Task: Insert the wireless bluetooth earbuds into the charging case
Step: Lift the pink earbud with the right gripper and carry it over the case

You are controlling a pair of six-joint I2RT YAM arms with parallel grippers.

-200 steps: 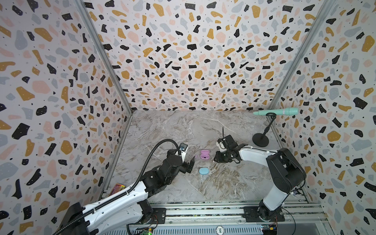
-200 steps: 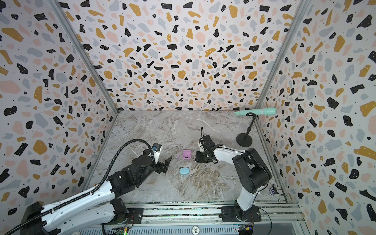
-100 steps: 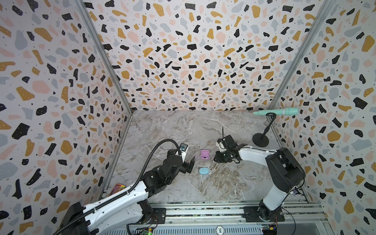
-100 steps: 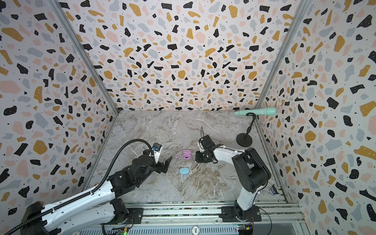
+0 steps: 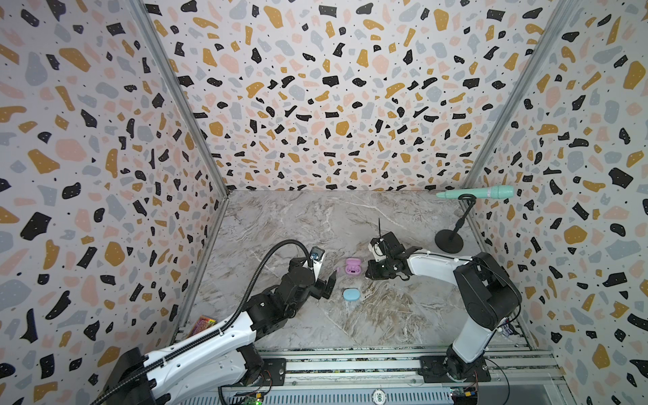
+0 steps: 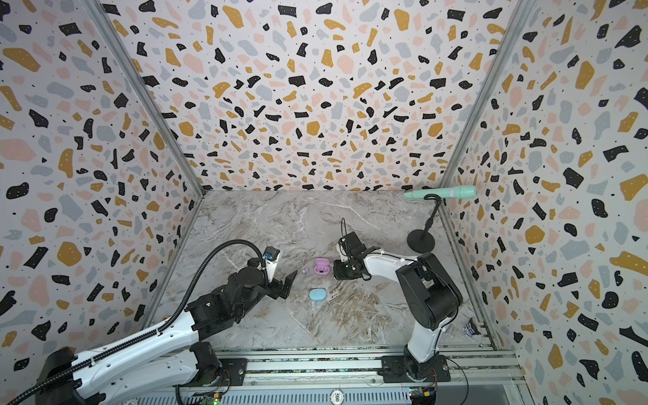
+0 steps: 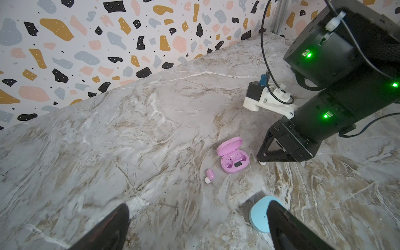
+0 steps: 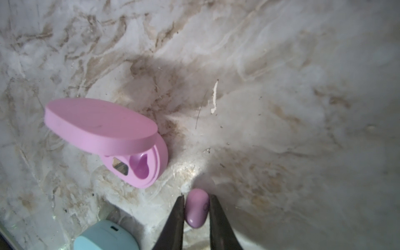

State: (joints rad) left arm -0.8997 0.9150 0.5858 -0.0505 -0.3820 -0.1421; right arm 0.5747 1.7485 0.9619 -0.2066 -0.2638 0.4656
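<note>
Right gripper [image 8: 197, 195] narrow, pinching one pink earbud [image 8: 197, 210]. Only the right wrist view shows it; the top views hide it. Other earbud [image 5: 337, 269] loose, mid-frame, just left of open pink case [image 5: 352, 266]. Left gripper [image 7: 198, 205] wide, empty, beside blue case [image 5: 351, 294].

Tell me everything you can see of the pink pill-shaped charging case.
The pink pill-shaped plastic charging case rests flat on the marble tabletop near its middle, touching nothing else. Its hinged lid stands open, tilted up. Inside are two glossy moulded wells, both apparently empty, with a small dark rectangular window between them. The right gripper, pinching a small pink earbud, is close beside it.
</note>
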